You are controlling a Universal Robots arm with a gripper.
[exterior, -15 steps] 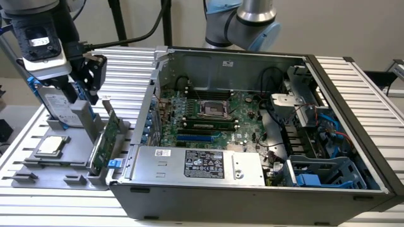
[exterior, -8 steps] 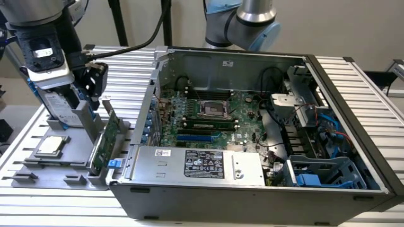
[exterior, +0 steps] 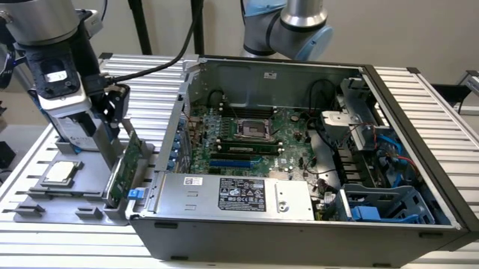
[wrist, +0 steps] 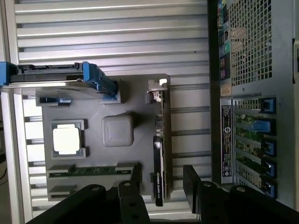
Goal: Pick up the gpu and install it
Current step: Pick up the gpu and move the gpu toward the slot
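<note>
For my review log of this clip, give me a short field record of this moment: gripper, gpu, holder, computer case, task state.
gripper: open, above the gpu, one finger to each side of the card's edge, not closed on it
gpu: standing on edge in a slot of the grey holder, beside the case
grey holder: also carries a CPU chip and a hard drive in a blue frame
case: lying open, motherboard exposed
task state: gpu not yet picked up or installed

A slatted table [exterior: 430, 98] bears a grey tray [exterior: 56, 205] and computer case [exterior: 262, 242].
</note>
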